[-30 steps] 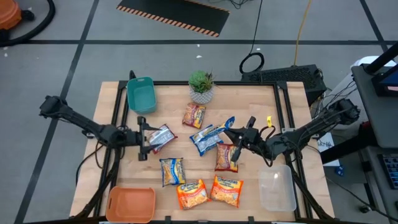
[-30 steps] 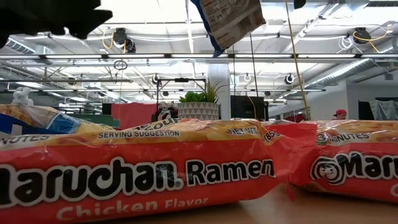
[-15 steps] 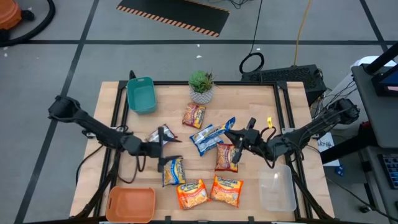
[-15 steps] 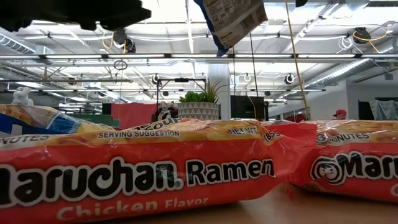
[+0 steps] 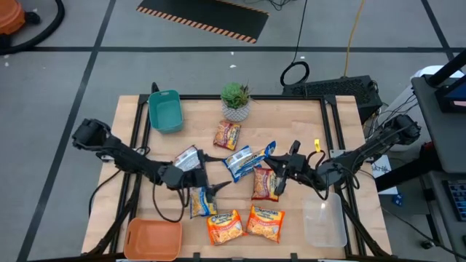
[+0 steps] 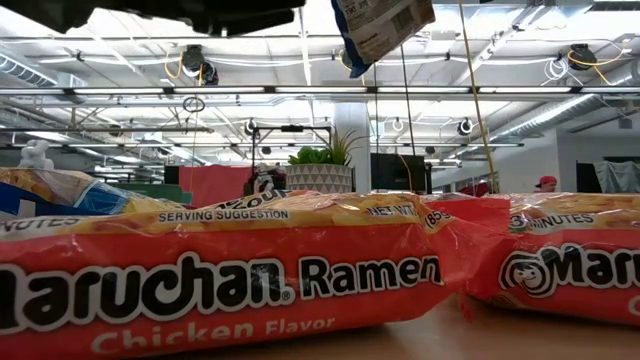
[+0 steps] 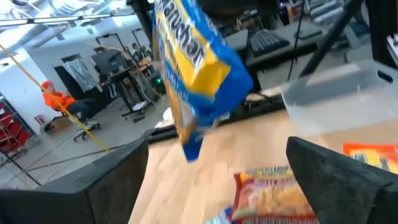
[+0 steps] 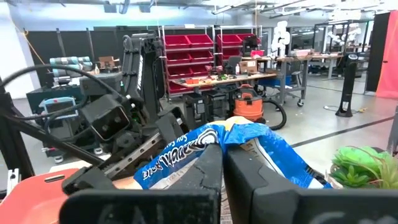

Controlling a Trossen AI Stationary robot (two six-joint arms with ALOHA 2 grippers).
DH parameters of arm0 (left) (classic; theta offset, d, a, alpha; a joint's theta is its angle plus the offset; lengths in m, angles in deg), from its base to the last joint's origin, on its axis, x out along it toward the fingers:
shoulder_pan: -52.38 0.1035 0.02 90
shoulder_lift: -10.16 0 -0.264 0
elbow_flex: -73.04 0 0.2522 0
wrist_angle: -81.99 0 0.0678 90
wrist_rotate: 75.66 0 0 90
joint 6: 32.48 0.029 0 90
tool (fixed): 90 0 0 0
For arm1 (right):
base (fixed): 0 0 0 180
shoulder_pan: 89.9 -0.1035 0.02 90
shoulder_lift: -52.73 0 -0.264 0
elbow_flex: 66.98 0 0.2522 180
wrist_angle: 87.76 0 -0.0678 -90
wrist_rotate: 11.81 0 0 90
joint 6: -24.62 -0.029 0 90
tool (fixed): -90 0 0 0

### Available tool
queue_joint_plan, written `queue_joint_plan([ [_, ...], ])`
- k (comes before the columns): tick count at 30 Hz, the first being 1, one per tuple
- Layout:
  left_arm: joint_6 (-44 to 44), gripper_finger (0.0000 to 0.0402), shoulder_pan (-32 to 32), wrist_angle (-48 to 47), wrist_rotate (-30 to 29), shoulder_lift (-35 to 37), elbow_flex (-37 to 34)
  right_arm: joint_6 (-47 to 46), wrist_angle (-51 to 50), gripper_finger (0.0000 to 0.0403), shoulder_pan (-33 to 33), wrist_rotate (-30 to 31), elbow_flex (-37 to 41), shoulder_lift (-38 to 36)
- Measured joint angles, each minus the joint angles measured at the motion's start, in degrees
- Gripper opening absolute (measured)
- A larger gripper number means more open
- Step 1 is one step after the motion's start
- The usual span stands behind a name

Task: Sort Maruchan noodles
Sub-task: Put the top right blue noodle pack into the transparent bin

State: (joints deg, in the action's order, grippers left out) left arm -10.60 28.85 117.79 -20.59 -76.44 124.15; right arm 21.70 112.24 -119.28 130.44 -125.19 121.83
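- blue and yellow, the noodle pack (image 5: 248, 158) hung in the middle of the high view, off the table. the right gripper (image 5: 274, 161) pinched its right end with fingers pressed together.
- in the right wrist view the same pack's crinkly end stuck up from between the two dark fingers (image 8: 198, 180).
- the left gripper (image 5: 209, 175) sat just left of the pack, with its fingers spread wide and nothing between them. the silver-red pack (image 5: 186, 158) lay on the table just above its arm.
- other packs lay on the wood: a dark red one (image 5: 263, 183) under the right gripper, two orange ones (image 5: 245, 223) low in the frame and one near the plant (image 5: 236, 100), and another blue and yellow one (image 5: 201, 200) by the left arm.
- to do this step well, i think the left gripper should close on the free end of the pack only when that end is fully between its fingers. the right one should let go after that, and not before.
- a second earlier the left gripper was further to the left and held nothing. since then it had opened wider and swung right toward the hanging pack. the right gripper had stayed put.
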Motion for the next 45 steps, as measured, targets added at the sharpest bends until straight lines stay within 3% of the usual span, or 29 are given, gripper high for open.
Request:
queue_joint_plan([
  [11, -1.4, 0.039, 0.6, 2.1, 0.9, -8.8, 8.1, -4.8, -2.0, 0.0, -2.6, -0.1, 0.0, 0.3],
  [18, -1.2, 0.039, 1.1, 10.1, 1.0, -14.8, 13.2, -6.9, -2.7, 0.0, -3.9, 0.0, 0.0, 0.5],
  [24, -1.0, 0.0387, 2.0, 10.7, 2.2, -17.4, 14.8, -8.4, -2.2, 0.0, -4.9, 0.1, 0.1, 1.9],
  [40, -0.6, 0.021, 4.1, 11.2, 5.9, -16.8, 14.8, -6.9, -2.7, 0.0001, -8.3, 0.4, 0.1, 2.1],
  [45, 1.8, 0.0168, 4.1, 11.2, 6.5, -16.8, 14.8, -5.4, -2.9, 0.0027, -8.3, 0.9, 0.1, 2.1],
])
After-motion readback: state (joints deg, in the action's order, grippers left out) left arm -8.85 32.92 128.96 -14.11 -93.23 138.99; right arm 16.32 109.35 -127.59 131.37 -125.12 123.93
